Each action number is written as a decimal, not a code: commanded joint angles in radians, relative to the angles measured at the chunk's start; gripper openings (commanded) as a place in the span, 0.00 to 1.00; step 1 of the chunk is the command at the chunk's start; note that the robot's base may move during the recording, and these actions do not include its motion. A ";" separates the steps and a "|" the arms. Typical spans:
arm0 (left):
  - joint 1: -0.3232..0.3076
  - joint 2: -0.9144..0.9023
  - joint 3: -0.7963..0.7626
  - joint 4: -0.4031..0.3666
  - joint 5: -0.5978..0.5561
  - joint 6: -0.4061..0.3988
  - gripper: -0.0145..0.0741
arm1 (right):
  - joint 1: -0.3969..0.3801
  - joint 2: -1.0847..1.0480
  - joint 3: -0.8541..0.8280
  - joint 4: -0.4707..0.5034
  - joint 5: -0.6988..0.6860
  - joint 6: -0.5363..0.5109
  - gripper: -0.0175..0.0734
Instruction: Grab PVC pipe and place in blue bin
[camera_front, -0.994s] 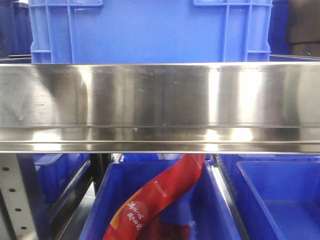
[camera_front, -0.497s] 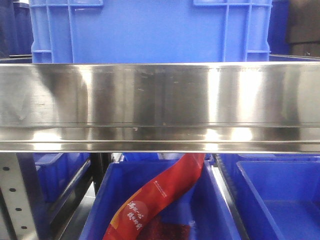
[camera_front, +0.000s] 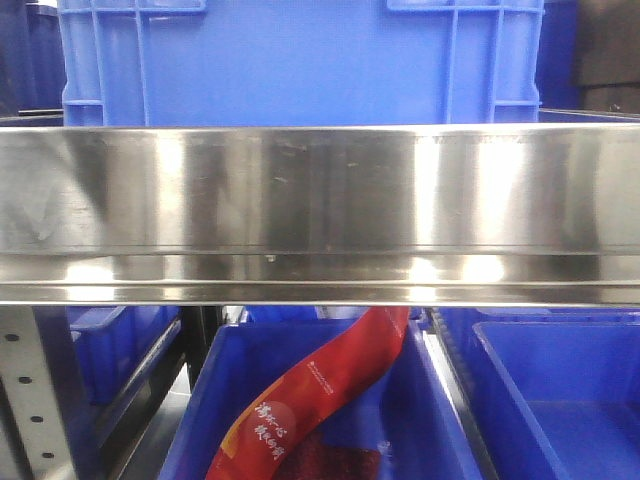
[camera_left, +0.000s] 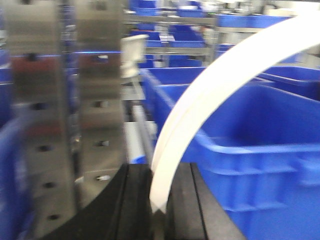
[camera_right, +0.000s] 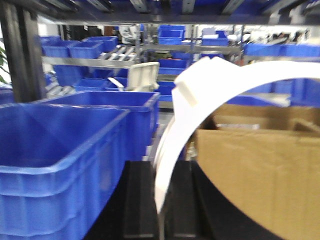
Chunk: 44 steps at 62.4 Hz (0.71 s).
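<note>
Twice saw black fingers pinched shut on white plastic. Found the right gripper (camera_right: 161, 200) closed tight on the bottom end of the PVC pipe (camera_right: 200, 85), a thick white curve. Saw that pipe rising up just to the right of the blue bin (camera_right: 60, 150), higher than the bin's rim and not inside it. Spotted a brown cardboard box (camera_right: 250, 165) farther right of the blue bin, behind the pipe. Found the left gripper (camera_left: 159, 200) closed on a long, flat white arc strip (camera_left: 215, 85).
</note>
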<state>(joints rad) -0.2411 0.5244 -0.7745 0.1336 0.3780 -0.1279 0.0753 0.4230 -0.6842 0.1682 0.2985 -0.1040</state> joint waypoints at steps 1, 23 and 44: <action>-0.063 -0.004 -0.011 0.011 -0.041 -0.002 0.04 | 0.007 0.002 -0.008 0.036 -0.013 0.001 0.04; -0.125 0.176 -0.136 -0.086 -0.072 -0.002 0.04 | 0.143 0.163 -0.126 0.038 -0.027 -0.018 0.04; -0.125 0.545 -0.459 -0.163 -0.047 -0.002 0.04 | 0.315 0.475 -0.337 0.038 -0.089 -0.018 0.04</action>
<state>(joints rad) -0.3599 0.9924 -1.1485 -0.0103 0.3476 -0.1279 0.3592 0.8319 -0.9610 0.2047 0.2470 -0.1110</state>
